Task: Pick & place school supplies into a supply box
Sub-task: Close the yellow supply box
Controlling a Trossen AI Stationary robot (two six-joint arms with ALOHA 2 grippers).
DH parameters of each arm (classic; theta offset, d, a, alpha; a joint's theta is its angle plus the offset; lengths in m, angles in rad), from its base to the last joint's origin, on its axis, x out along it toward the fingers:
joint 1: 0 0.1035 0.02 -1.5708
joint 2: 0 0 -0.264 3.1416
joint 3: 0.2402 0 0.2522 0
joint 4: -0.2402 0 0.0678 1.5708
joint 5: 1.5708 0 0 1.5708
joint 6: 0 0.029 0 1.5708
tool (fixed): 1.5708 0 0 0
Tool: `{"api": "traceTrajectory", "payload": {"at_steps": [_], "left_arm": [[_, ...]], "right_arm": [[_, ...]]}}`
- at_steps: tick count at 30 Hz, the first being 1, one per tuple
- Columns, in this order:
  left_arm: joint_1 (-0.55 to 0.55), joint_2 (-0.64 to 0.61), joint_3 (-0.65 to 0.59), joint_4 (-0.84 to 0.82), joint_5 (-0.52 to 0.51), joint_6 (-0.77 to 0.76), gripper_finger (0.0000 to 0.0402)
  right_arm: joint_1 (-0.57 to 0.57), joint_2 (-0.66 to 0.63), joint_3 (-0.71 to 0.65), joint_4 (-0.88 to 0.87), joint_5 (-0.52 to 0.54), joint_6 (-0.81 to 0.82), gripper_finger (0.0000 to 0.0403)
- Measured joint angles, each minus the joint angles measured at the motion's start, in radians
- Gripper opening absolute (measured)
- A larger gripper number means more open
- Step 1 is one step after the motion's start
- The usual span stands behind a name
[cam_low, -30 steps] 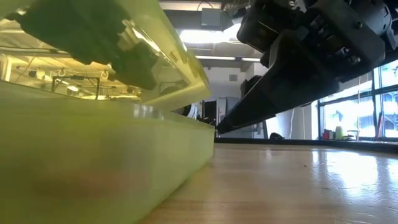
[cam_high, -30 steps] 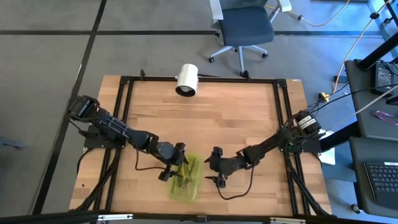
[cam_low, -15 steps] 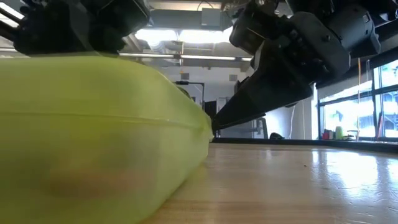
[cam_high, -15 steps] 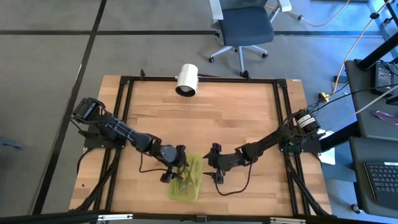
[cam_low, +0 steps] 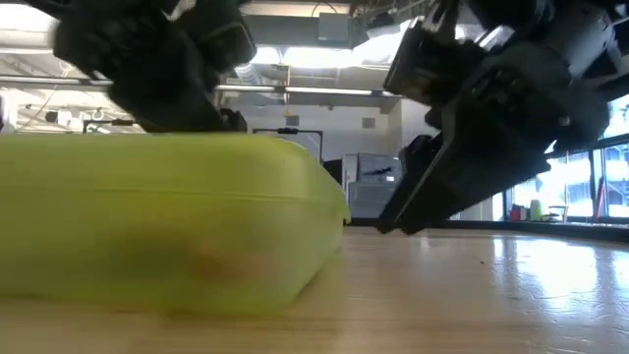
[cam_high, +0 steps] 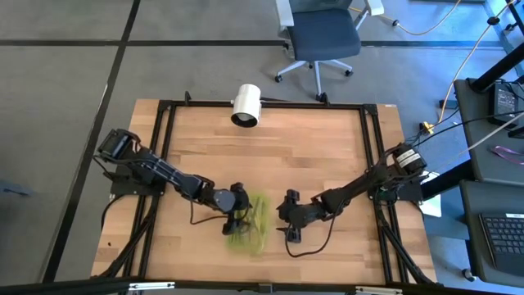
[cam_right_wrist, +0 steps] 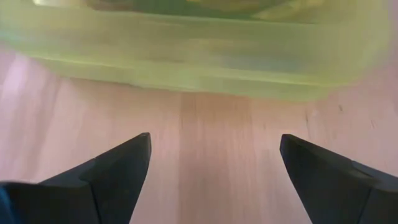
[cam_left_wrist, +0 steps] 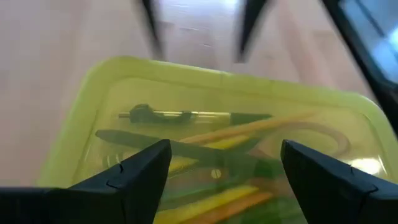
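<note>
Lid of supply box (cam_low: pixel 167 221) is now sitting shut, was ajar a second ago; pens (cam_left_wrist: pixel 205 134) inside. Left gripper (cam_left_wrist: pixel 224 180) is hovering spread above it, right gripper (cam_right_wrist: pixel 211 165) spread alongside. Task looking nearly finished.

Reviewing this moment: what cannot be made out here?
- Exact contents of the supply box: left wrist view, blurred behind the translucent lid.
- Whether the lid is latched: low view, seam blurred.
- Left hand contact with the box: high view, too small.
- Right hand: open, fingertips apart from the box.
</note>
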Motion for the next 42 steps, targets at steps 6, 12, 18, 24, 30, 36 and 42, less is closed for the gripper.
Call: {"api": "traceTrajectory", "payload": {"at_steps": [6,12,18,24,30,36,42], "left_arm": [[0.043,0.002,-0.002,-0.011,-0.171,-0.046,0.0299],[0.094,0.003,-0.003,-0.04,-0.268,-0.048,0.0301],[0.14,0.003,-0.003,-0.044,-0.281,-0.059,0.0301],[0.161,-0.003,-0.004,-0.046,-0.269,-0.025,0.0301],[0.154,-0.019,-0.005,-0.068,-0.207,-0.002,0.0302],[0.154,-0.022,-0.004,-0.069,-0.194,0.017,0.0301],[0.153,-0.089,-0.009,-0.084,-0.167,0.054,0.03]], "right_arm": [[0.016,-0.047,0.0,-0.033,0.042,0.014,0.036],[0.015,-0.051,0.0,-0.051,0.073,-0.008,0.036],[0.015,-0.051,0.0,-0.051,0.073,-0.011,0.036],[0.016,-0.051,0.0,-0.05,0.073,-0.012,0.036],[0.02,-0.051,0.0,-0.049,0.073,-0.01,0.036],[0.019,-0.051,0.0,-0.049,0.073,-0.01,0.036],[0.035,-0.095,0.0,-0.058,0.073,-0.002,0.036]]}}
